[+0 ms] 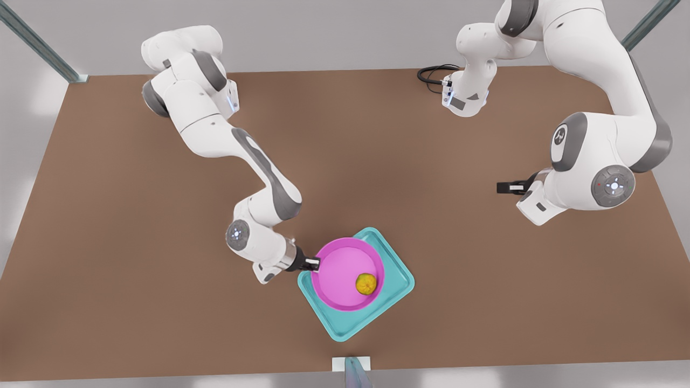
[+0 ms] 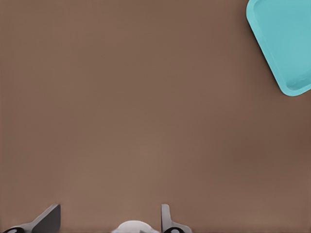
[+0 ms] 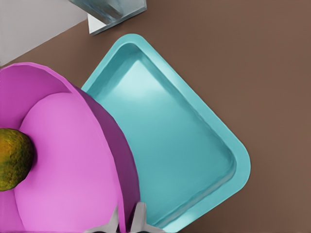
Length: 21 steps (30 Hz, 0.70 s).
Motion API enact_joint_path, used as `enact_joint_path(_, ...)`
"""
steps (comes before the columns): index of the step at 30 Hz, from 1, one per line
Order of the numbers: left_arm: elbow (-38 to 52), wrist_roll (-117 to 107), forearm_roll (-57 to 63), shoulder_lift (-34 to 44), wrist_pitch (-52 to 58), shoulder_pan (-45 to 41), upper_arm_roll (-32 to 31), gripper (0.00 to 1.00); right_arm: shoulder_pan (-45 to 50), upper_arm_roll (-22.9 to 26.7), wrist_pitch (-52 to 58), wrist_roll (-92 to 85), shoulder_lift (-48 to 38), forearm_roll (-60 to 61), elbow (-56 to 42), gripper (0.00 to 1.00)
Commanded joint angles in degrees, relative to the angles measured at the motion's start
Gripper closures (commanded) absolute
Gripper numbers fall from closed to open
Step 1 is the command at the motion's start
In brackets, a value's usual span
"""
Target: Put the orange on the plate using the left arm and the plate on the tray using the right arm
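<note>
The brown table (image 1: 135, 242) is biggest. Low in the front view's middle lies the tray (image 1: 396, 280) with the plate (image 1: 339, 275) over it, still tilted. The right pincer (image 3: 127, 219) pinches the plate's stiff rim (a good place to hold). The orange (image 1: 366, 283) could roll. The left pincer (image 2: 109, 218) waits open, off to the right.

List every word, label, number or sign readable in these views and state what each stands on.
No readable words or numbers.
A small emblem on the grey joint cap of the left arm, at the front view's right: too small to read.
The orange, the plate held by the right gripper and the tray: no markings.
The left gripper waits above the table, which is blank.
</note>
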<state>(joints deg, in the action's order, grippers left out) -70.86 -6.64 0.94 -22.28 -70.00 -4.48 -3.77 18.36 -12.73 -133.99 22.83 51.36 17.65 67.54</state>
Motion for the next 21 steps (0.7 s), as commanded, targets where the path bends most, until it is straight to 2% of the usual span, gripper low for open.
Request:
enact_joint_path(1, 0.0, 0.1, 0.0, 0.0, 0.2, 0.0, 0.0, 0.00, 0.3, 0.0, -0.9, 0.8, 0.8, -0.2, -0.8, 0.79)
enact_joint_path(13, 0.0, 0.1, 0.0, 0.1, 0.4, 0.1, 0.2, 0.00, 1.9, -0.7, -4.9, 1.2, 5.1, 0.2, -3.4, 0.79)
enact_joint_path(14, -0.1, 0.1, 0.0, 0.1, 0.4, 0.0, 0.2, 0.00, 1.9, -0.7, -4.9, 1.2, 5.1, 0.2, -3.4, 0.72)
enact_joint_path(15, -0.1, 0.1, 0.0, 0.0, 0.4, 0.1, 0.2, 0.00, 2.8, -0.5, -5.2, 0.6, 5.2, -0.1, -3.2, 0.00)
enact_joint_path(20, -0.1, 0.1, 0.0, 0.0, 0.4, 0.1, 0.2, 0.00, 3.1, -0.4, -7.1, -0.4, 5.4, 0.1, -3.4, 0.00)
enact_joint_path(21, -0.1, 0.2, 0.0, -0.1, 0.4, 0.1, 0.2, 0.00, 2.7, -0.1, -5.9, -0.4, 3.4, 0.1, -2.8, 0.00)
